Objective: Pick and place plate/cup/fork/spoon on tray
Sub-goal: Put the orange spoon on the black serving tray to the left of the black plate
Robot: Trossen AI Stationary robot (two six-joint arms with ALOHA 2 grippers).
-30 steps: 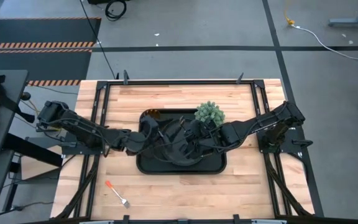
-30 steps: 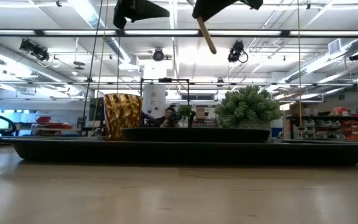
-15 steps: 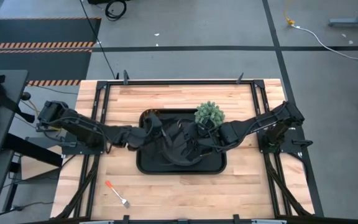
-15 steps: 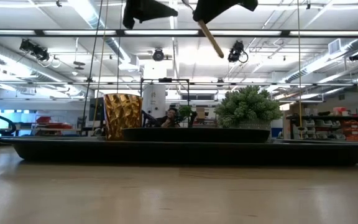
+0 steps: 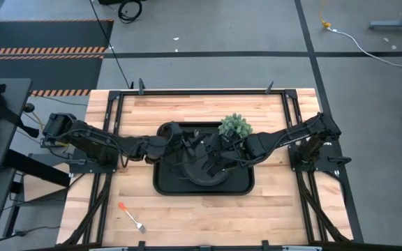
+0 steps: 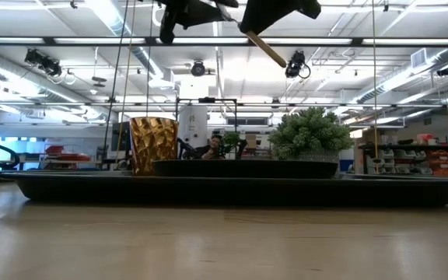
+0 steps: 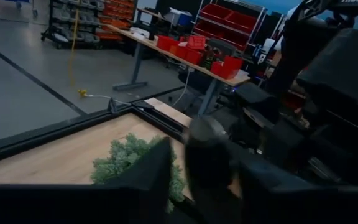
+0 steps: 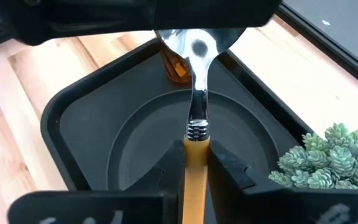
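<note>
On the tray (image 5: 162, 183) we see the plate (image 8: 135, 149) lying flat and the cup (image 6: 153, 145) at a far corner: both look placed. Our right gripper (image 8: 196, 163), clamped on the spoon (image 8: 195, 59) handle, holds it above the plate. Our left gripper (image 7: 204, 180) hovers above the tray; its fingers are partly open; we cannot tell whether they are moving. The fork (image 5: 130, 216) lies on the table (image 5: 271, 209), well apart from the tray.
</note>
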